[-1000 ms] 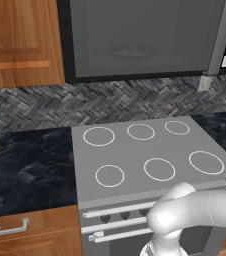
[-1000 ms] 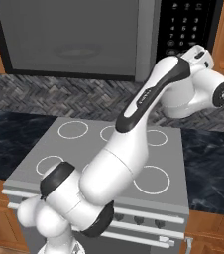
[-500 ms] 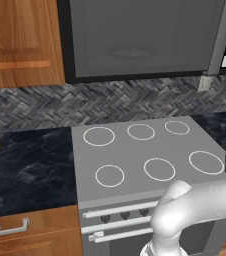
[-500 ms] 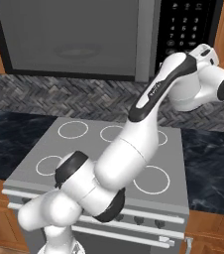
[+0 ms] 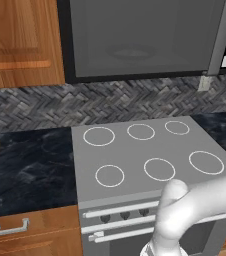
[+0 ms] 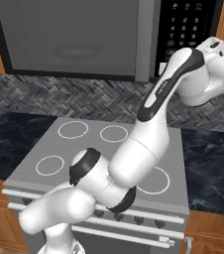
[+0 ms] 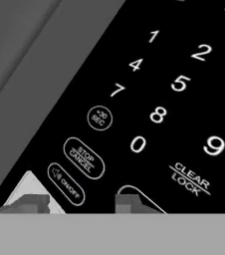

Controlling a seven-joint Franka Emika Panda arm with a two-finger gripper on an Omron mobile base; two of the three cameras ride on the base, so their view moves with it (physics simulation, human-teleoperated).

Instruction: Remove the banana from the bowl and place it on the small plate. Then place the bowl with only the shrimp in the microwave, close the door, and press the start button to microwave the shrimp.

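Black glass lies right before my claw [image 7: 82, 202]: the keypad [image 7: 159, 99] of the microwave [image 6: 109, 39], white digits running slantwise, with STOP/CANCEL, ON/OFF and CLEAR/LOCK nearest. My two fingertips [image 7: 32, 203] sit low against the panel with a modest gap between them, nothing held; whether they press the glass I cannot tell. A second ago the jaws stood wider.

From the right base view my arm [image 6: 153, 119] reaches up and right to the keypad's lower edge; the wrist has edged further right than before. The door [image 5: 140, 37] is closed flat, its long side running left to right, grey window facing the room. A faint round shape shows through it; I cannot make out bowl or shrimp.

Below hangs a grey herringbone backsplash [image 5: 85, 102], then a grey stove [image 5: 145, 150] with six white rings, and dark marbled counter [image 5: 30, 165] on either side. Brown wooden cabinets [image 5: 20, 40] flank the microwave, with drawers [image 5: 30, 230] beneath the counter.
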